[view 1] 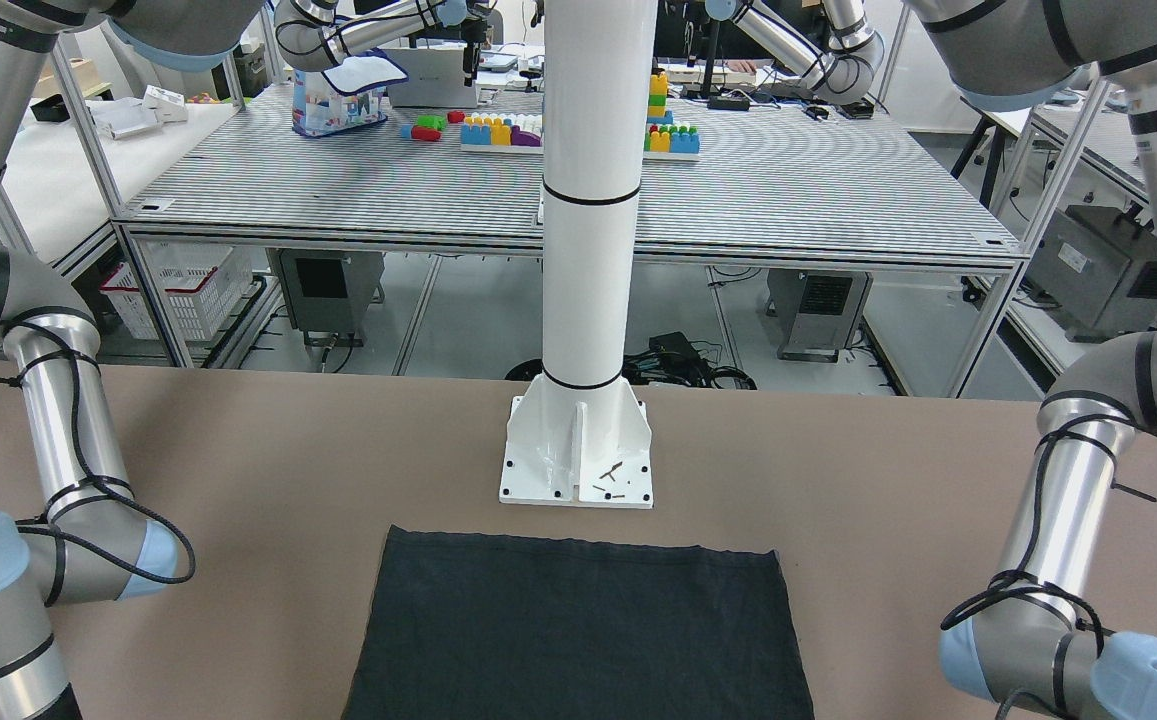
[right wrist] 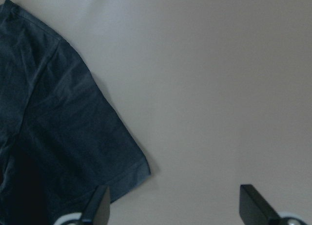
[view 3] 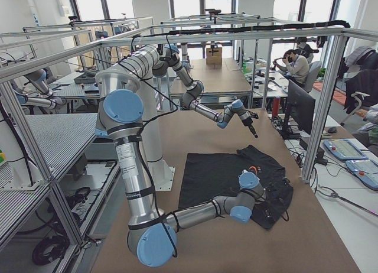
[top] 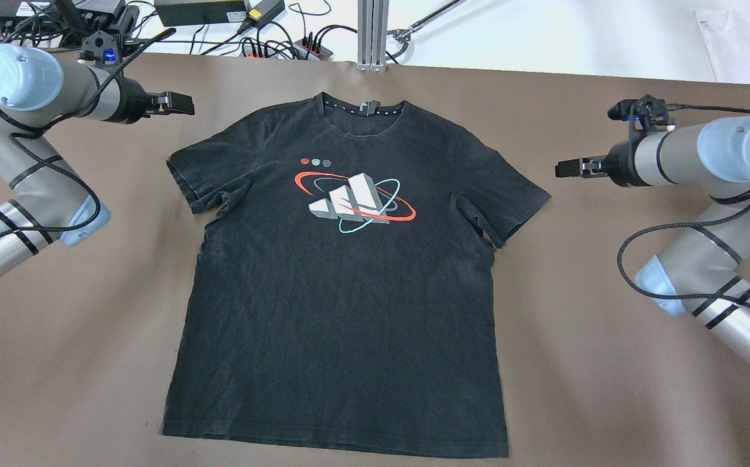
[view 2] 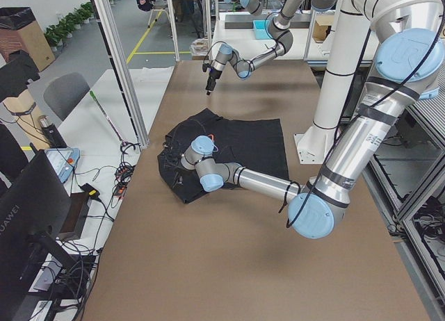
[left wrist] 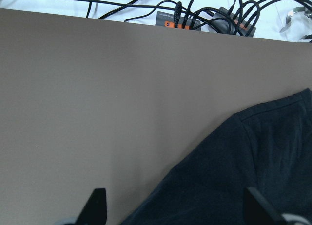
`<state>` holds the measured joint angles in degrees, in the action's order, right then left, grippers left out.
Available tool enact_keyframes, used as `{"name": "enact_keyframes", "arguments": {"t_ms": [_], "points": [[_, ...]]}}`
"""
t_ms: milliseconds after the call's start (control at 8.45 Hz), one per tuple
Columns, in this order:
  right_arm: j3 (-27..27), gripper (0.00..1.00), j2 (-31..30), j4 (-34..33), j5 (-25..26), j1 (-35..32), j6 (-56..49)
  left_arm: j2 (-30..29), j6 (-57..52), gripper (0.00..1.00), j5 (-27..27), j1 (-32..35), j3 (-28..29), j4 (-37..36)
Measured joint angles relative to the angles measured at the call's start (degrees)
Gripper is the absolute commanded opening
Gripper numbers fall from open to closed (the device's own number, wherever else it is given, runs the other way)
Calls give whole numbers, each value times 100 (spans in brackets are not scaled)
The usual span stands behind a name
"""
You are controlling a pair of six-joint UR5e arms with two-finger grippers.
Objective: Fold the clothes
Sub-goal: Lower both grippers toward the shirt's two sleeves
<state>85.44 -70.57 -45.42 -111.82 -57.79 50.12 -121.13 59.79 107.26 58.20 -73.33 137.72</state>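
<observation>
Beside shirt, left hand angled steeply down, spread

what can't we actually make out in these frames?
- Front-facing view: the T-shirt is cut by the bottom edge; its collar, sleeves and print are out of frame.
- Overhead: the collar label is too small to read.
- Exterior left: the left arm's wrist covers part of the T-shirt.
- Wrist views: only fingertips show, at the bottom edge.

Black T-shirt soft matt cloth, lightly creased; table smooth matt brown; pole glossy white
</observation>
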Motion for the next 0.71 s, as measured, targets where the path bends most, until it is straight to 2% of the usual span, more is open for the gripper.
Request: {"name": "enact_keyframes", "arguments": {"t_ms": [473, 710], "points": [[-470, 94, 251, 123, 667, 433, 182, -77, 245, 100, -15, -68, 18, 35], [-995, 94, 335, 624, 827, 511, 187, -91, 266, 100, -89, -122, 40, 36]]}}
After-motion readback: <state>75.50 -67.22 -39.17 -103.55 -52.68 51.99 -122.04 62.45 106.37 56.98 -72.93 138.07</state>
